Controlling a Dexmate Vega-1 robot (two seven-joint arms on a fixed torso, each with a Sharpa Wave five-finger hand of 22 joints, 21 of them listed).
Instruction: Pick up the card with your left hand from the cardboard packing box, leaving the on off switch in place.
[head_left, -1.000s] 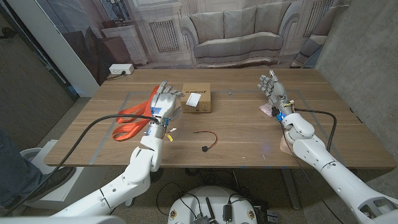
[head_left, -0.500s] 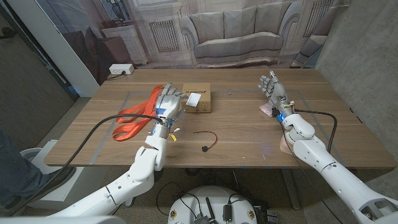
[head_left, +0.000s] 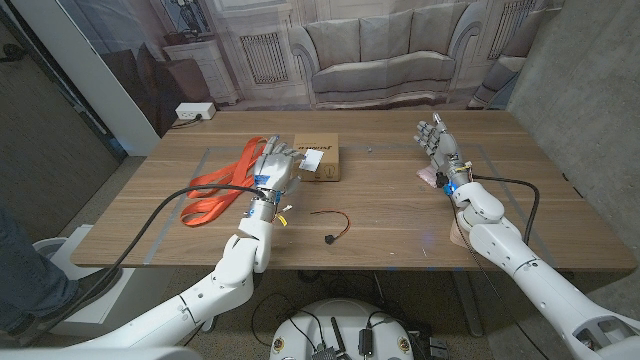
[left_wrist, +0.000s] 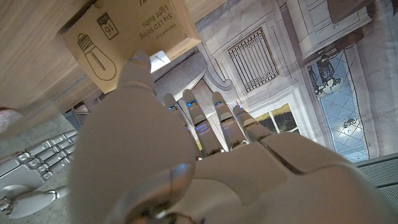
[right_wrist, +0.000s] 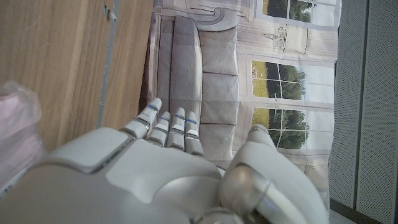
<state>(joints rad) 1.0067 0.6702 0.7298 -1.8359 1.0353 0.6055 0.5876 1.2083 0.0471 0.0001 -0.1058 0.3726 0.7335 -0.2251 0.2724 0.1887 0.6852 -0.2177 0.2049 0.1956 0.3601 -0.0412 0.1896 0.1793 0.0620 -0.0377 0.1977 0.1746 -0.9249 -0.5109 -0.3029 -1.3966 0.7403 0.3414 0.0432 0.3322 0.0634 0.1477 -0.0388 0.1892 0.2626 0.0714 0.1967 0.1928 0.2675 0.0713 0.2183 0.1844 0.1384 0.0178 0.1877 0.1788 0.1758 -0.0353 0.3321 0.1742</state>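
Here, the left hand (head_left: 271, 167) hovers spread and empty beside the cardboard packing box (head_left: 317, 158) — the white card (head_left: 311, 157) lies on top. A clumsy reach could shove the box or snag the orange strap (head_left: 215, 185).

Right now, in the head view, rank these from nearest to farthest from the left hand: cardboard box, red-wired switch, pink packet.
1. cardboard box, just to the right of the left hand.
2. red-wired switch, toward the table's near edge.
3. pink packet, far across, by the right hand.
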